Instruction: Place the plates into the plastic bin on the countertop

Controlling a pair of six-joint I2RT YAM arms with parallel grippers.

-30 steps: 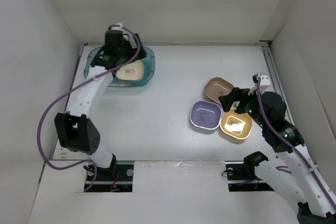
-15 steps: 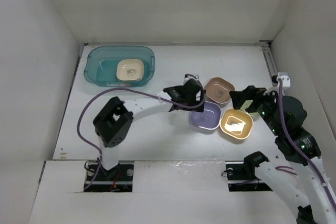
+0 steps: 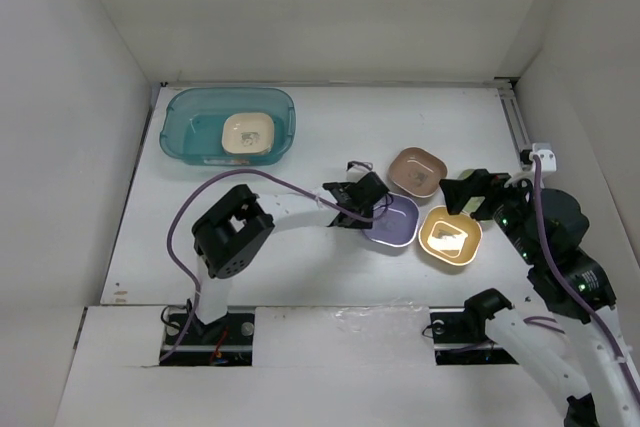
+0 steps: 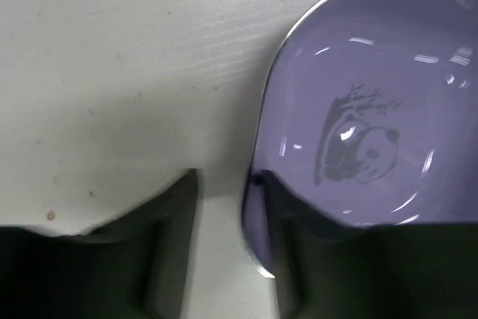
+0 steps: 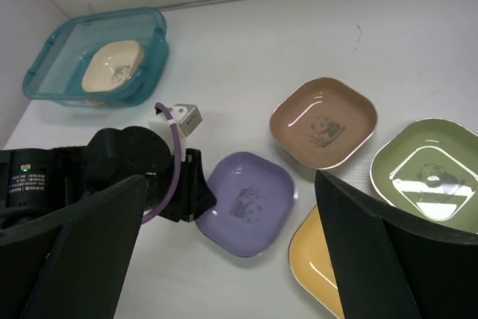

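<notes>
Purple plate [image 4: 351, 147] was marked with a dark panda print at its centre. The same print was noted on the brown plate [image 5: 323, 122], light green plate [image 5: 426, 169] and cream plate [image 5: 112, 65]. Yellow plate [image 3: 449, 236] was logged, print lost in glare. Plastic bin [image 3: 185, 132] was recorded as translucent teal, countertop [image 3: 300, 147] as matte white, cable [image 5: 178, 156] as purple.

My white countertop [image 3: 300, 172] carries the teal plastic bin [image 3: 185, 135] at its far left corner and, toward my right, four clustered plates: purple plate [image 3: 398, 219], brown plate [image 3: 418, 172], yellow plate [image 3: 450, 237], green plate [image 5: 429, 169].
</notes>
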